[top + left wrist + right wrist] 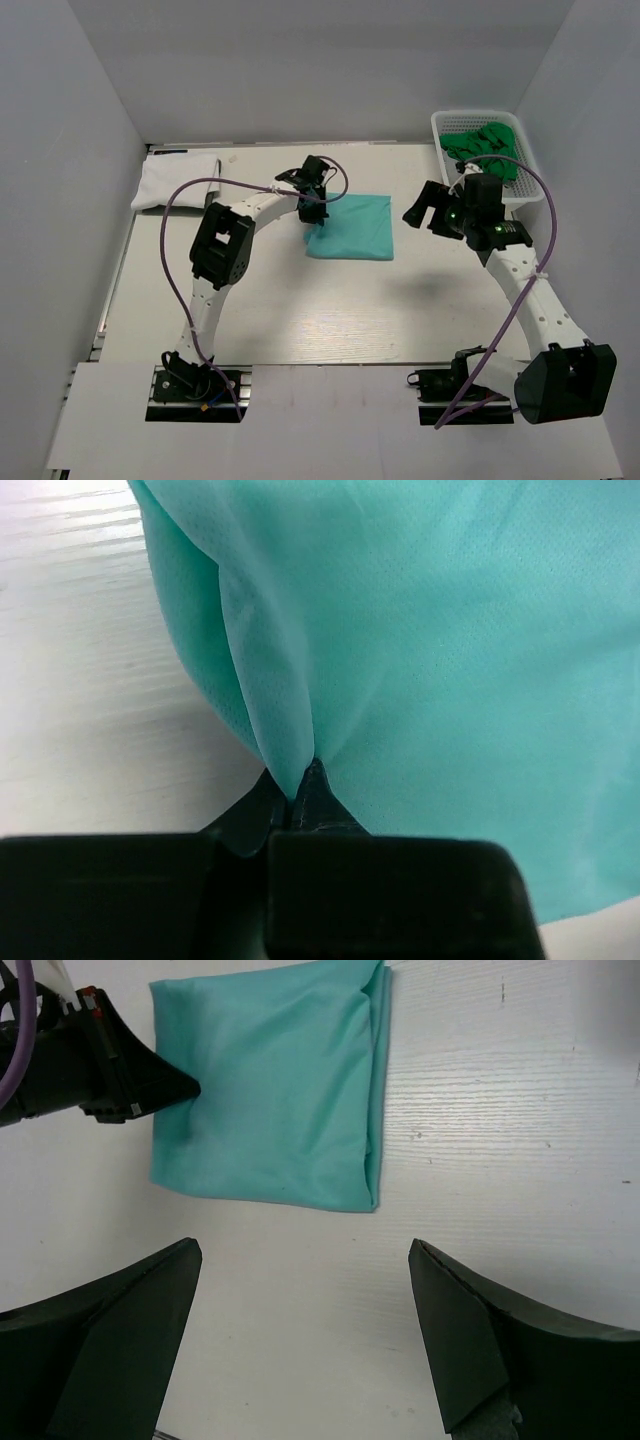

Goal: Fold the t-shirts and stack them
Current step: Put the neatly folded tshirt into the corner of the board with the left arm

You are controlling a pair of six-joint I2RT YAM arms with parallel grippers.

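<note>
My left pincer [298, 798] is clamped on the folded teal-mint cotton t-shirt [450, 680] at its edge; right pincer [303, 1252] apart. Tugging could unfold it.

left arm [225, 245] bent, reaching twd far edge nr ctr of bench [300, 320], left gripper [316, 210] pinched closed on teal t-shirt [358, 228], right arm [530, 290] stretched twd far-right corner, right gripper [305, 1250] spread wide, hovering

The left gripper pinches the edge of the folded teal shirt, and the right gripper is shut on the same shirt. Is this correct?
Not fully. The right gripper is open and holds nothing, away from the teal shirt; the right wrist view shows this. The left gripper does pinch the edge of the folded shirt.
</note>
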